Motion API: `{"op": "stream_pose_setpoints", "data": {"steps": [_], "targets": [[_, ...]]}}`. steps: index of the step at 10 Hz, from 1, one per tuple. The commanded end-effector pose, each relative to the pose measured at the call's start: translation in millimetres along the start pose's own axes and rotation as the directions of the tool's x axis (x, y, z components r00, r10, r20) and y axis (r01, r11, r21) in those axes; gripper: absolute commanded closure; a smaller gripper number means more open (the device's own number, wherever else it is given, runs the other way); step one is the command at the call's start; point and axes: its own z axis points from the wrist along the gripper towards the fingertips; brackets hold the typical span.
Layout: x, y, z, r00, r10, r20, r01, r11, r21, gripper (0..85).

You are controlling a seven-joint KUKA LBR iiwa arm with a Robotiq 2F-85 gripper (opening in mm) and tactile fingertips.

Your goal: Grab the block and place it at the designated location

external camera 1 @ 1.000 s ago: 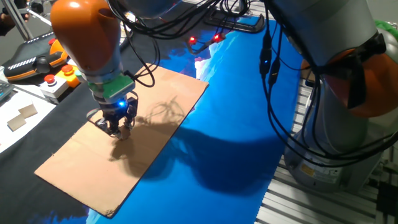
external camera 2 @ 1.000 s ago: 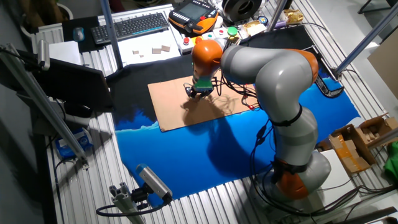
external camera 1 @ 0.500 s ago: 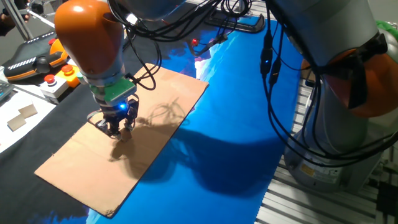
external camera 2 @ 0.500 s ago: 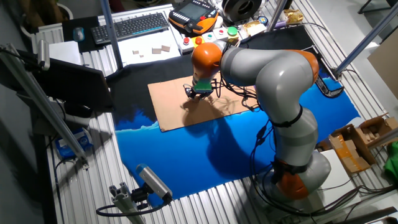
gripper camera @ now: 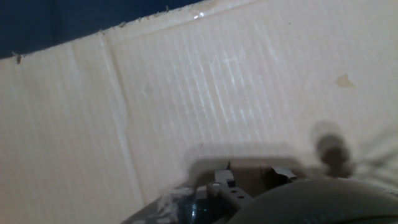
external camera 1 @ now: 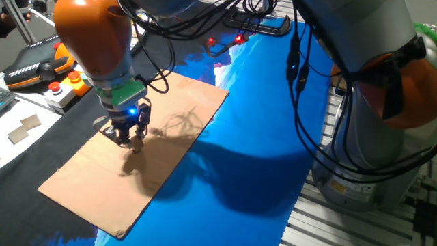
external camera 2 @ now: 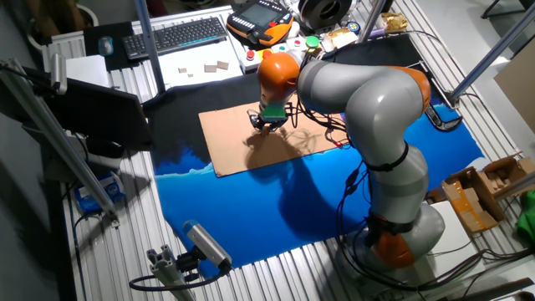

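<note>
The gripper [external camera 1: 132,140] hangs low over the cardboard sheet [external camera 1: 167,147], its fingers [external camera 1: 136,141] pointing straight down and nearly touching the surface. Something small and tan shows at the fingertips in the one fixed view, which I take to be the block [external camera 1: 136,145], though it blends so closely with the cardboard that I cannot be sure, and I cannot tell whether the fingers are pinching it or merely standing over it. In the hand view a blurred dark round spot sits just off to the right of the fingers; it is a shadow on the cardboard, and the placing looks close at hand but not finished, with the release and the withdrawal left to do. Under the fingers the sheet is plain brown, faintly ribbed, with a crease running away from the hand and a ragged far edge. It lies on a bright blue cloth [external camera 1: 273,137] covering the table. Well behind the fingers in the other fixed view stand a keyboard [external camera 2: 180,35], an orange teach pendant [external camera 2: 259,18] and a white sheet with a few flat tiles [external camera 2: 215,65]. Black cables [external camera 1: 300,96] trail down from the arm.
</note>
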Motion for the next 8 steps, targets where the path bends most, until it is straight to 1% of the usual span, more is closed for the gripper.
{"op": "stream_pose_setpoints", "data": {"steps": [1, 5, 8], "targets": [[-0.3, 0.0, 1.2, 1.0, 0.0, -0.001, 0.0, 1.0, -0.003, 49.3], [2.2, 1.2, 3.1, 1.0, 0.011, 0.005, -0.011, 1.0, -0.01, 49.3], [2.3, 1.4, 3.7, 1.0, 0.021, 0.012, -0.021, 1.0, -0.012, 45.7]]}}
